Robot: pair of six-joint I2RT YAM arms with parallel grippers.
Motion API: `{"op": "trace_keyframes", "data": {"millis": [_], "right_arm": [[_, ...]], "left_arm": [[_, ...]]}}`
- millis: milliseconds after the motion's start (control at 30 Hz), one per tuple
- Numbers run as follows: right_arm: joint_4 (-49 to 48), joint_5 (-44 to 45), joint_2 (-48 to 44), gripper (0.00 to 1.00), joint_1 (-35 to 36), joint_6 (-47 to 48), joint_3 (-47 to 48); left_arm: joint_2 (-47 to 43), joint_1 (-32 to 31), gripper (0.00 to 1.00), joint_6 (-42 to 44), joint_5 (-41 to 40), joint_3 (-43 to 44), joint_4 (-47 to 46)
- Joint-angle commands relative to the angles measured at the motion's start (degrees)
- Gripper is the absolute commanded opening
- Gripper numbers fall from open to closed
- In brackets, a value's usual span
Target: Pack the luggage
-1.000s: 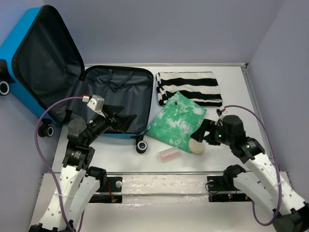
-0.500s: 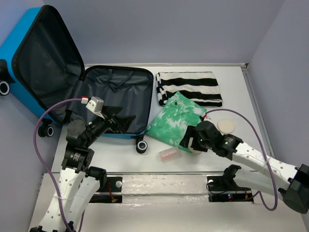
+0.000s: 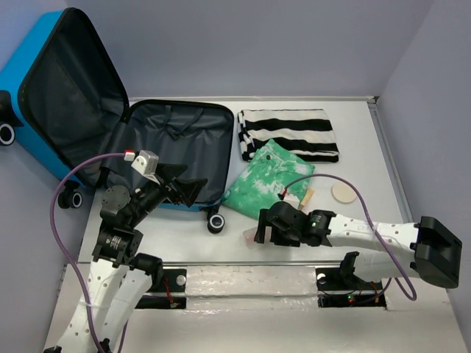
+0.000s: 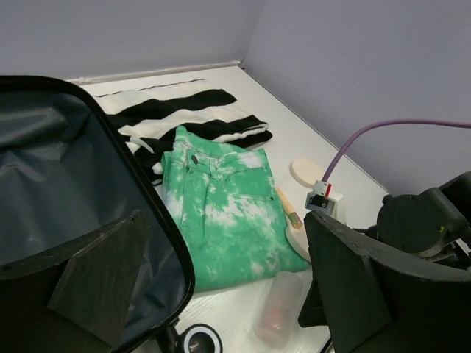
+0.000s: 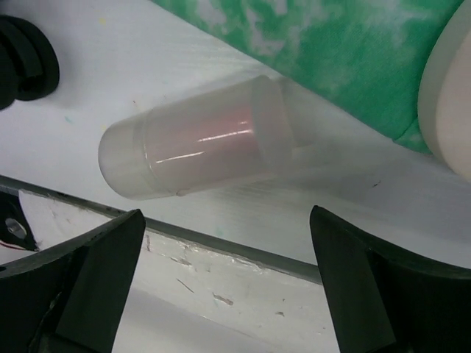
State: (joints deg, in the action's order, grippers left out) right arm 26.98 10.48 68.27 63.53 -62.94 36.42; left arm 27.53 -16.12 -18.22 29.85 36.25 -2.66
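Far left on the table, the suitcase lies open, lid tipped up behind it. Left claw hangs over its near edge, fingers spread wide, gripping nothing. Right claw sits off to the suitcase's right, past its wheel, fingers apart over a small clear bottle just beside the green jeans.

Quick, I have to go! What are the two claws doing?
Left claw: open, holding nothing.
Right claw: open, over the small clear bottle, holding nothing.
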Motion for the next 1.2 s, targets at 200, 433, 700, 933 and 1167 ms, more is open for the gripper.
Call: {"op": "trace_keyframes", "data": {"millis": [200, 433, 700, 933, 1167], "right_arm": [[-7.8, 6.0, 4.6, 1.00, 0.5, -4.5, 4.9], [-8.8, 7.6, 9.8, 0.98, 0.5, -3.6, 6.3], [-5.2, 8.0, 19.4, 0.80, 0.5, -0.1, 10.9], [-3.3, 8.2, 15.8, 0.35, 3.1, -1.8, 7.9], [-0.9, 11.3, 6.8, 0.30, 3.1, 7.5, 15.5]], "left_arm": [[-0.7, -1.1, 0.99, 0.8, 0.4, 1.8, -1.6], [-0.8, -1.4, 0.99, 0.9, 0.9, 1.9, -1.7], [-0.5, -1.5, 0.99, 0.9, 1.0, 1.9, -1.8], [-0.3, -1.6, 0.99, 0.9, 0.8, 1.8, -1.9], [-0.4, -1.6, 0.99, 1.0, 0.2, 2.0, -2.0]]}}
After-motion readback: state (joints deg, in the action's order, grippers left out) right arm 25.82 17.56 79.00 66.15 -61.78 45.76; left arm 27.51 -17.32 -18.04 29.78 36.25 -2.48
